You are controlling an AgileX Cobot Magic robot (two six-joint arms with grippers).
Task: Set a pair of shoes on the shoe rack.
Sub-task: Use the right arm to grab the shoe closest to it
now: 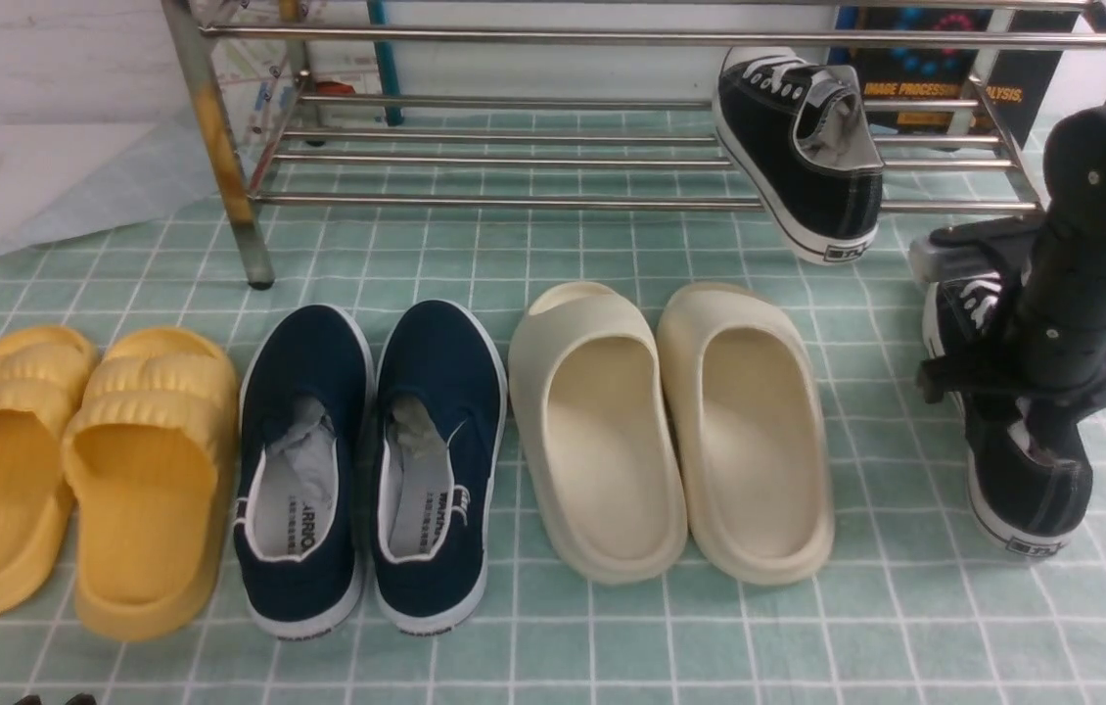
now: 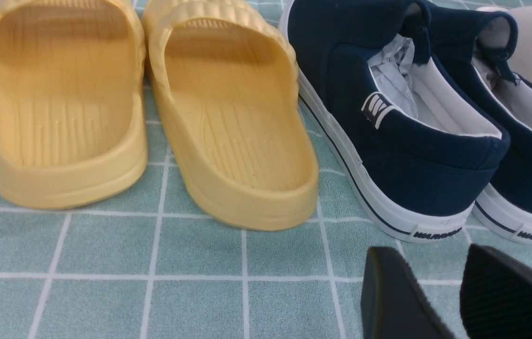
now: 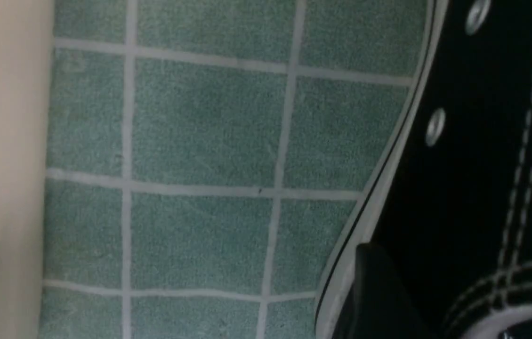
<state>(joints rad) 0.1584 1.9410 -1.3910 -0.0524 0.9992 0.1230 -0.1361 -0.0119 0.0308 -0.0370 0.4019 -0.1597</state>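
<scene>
One black sneaker (image 1: 788,147) lies on the shoe rack (image 1: 553,203) at the right end of its lower bars, toe to the back and heel sticking out over the front bar. The other black sneaker (image 1: 1033,490) stands on the cloth at the far right. My right gripper (image 1: 1033,406) is down over its opening, jaws apart. In the right wrist view one finger (image 3: 379,292) lies along the outside of this sneaker (image 3: 459,165), by the white sole; the other finger is hidden. My left gripper (image 2: 428,249) hovers open and empty at the near left.
Yellow slides (image 1: 73,470), navy slip-ons (image 1: 367,460) and cream slides (image 1: 670,421) stand in a row on the green checked cloth (image 1: 553,636). The cream pair is close to the left of the floor sneaker. The rack's stained leg (image 1: 220,147) stands at back left.
</scene>
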